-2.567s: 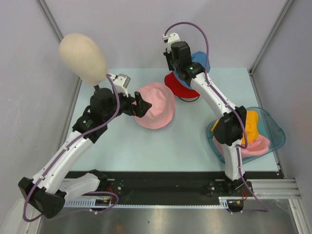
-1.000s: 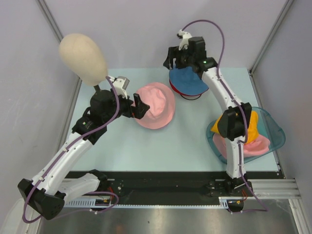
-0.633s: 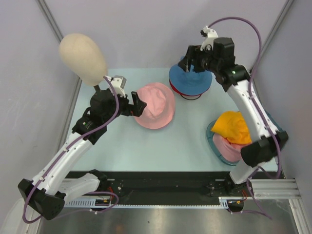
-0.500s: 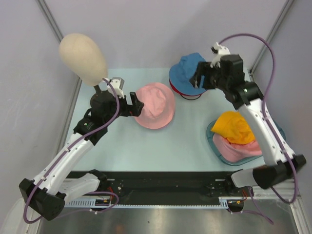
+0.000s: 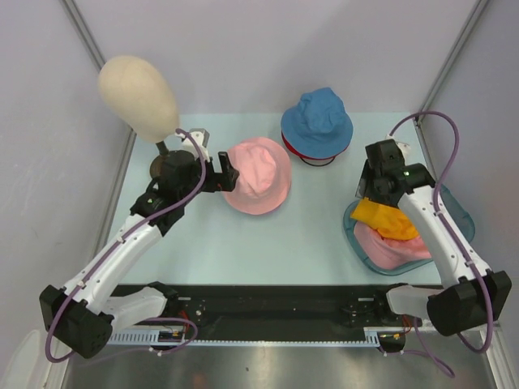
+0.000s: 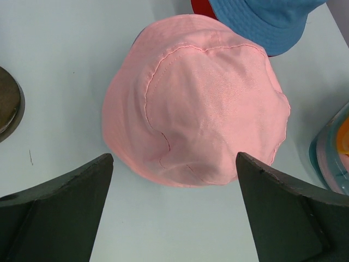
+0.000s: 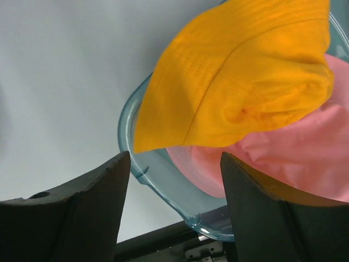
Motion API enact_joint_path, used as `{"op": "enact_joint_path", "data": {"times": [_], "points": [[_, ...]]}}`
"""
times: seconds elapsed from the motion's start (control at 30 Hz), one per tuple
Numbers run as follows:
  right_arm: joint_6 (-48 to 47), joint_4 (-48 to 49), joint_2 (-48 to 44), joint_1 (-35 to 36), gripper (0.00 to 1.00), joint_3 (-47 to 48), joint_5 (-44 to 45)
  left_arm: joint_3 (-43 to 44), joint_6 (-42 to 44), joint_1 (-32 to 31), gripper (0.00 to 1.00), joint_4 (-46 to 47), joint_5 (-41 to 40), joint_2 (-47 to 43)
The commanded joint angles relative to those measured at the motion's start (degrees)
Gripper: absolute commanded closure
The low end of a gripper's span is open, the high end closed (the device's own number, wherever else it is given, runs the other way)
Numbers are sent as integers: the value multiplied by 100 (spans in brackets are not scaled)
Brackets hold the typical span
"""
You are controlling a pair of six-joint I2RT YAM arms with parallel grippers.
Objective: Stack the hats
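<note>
One mannequin head (image 5: 138,96), left claw (image 6: 174,157) spread empty over one pink hat (image 5: 258,174) on the surface (image 5: 316,215), one blue hat (image 5: 316,120) covering a mostly hidden red hat (image 5: 313,157), right claw (image 7: 174,156) spread above one orange hat (image 5: 388,217), second pink hat (image 5: 391,248) half hidden beneath, one teal tray (image 5: 463,212)

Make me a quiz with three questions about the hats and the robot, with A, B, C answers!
1. Where is the blue hat? A on the red hat B inside a box C on the floor
2. Which colour hat is on top in the tray? A green B orange C black
3. The left hand is: A open B squeezing a hat C out of sight
Answers: 1 A, it covers the red one. 2 B, the orange hat lies uppermost. 3 A, its fingers stand wide apart.
</note>
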Motion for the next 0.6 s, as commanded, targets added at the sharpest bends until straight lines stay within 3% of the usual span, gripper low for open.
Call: {"op": "enact_joint_path", "data": {"times": [0.0, 0.5, 0.57], "points": [[224, -190, 489, 79, 28, 339, 594, 157, -114, 53, 0, 224, 118, 14], [57, -164, 1738, 203, 28, 595, 779, -28, 35, 53, 0, 146, -208, -356], [22, -269, 1826, 229, 33, 577, 858, -37, 44, 53, 0, 137, -234, -382]]}}
